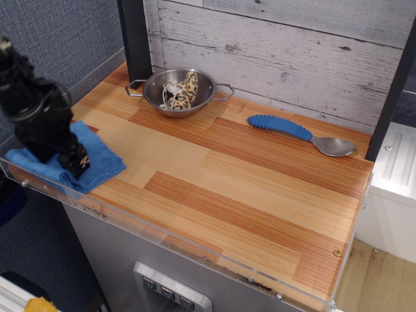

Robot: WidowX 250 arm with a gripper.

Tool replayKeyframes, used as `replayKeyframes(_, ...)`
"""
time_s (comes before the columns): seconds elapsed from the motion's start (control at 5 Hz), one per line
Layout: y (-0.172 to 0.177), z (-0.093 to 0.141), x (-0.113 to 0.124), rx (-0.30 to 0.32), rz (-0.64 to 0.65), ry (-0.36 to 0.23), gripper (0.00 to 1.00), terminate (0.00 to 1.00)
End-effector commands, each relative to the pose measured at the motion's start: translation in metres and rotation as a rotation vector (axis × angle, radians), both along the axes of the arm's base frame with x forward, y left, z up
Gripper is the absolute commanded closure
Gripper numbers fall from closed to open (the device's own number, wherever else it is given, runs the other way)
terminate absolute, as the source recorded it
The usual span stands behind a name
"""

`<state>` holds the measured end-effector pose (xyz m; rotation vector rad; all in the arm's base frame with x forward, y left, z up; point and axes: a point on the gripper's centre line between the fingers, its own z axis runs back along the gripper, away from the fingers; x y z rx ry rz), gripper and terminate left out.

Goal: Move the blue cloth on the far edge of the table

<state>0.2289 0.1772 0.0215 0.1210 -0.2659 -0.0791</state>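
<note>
Blue cloth (97,156) is lying directly under the hand (77,164), folded and bunched at the near left corner of the counter (260,195), its near edge pressing against the clear acrylic rim (195,250).

Going by size, the counter is stretching away from the hand to the right and toward the back wall, its planks alternating between light and reddish-brown wood. The black arm is coming in from the left edge of the view and is covering the left part of the cloth. The hand is pointing down with its tip sitting on or just above the cloth; its fingers are standing apart, not pinching the fabric.

Beyond the hand, at the back of the counter, a steel bowl (203,97) with two handles is sitting near the wall, holding a spotted tan-and-dark object (185,88). Far to the right of the hand, a blue-handled spoon (300,134) is lying flat near the wall, its metal bowl pointing right.
</note>
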Motion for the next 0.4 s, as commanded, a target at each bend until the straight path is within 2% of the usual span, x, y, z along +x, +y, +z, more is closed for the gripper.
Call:
replayKeyframes(0.0, -0.001, 0.055, 0.015, 0.067, -0.02, -0.088, 0.0, 0.0)
replayKeyframes(0.2, -0.009, 0.082, 0.022, 0.088, -0.042, -0.119, 0.0, 0.0)
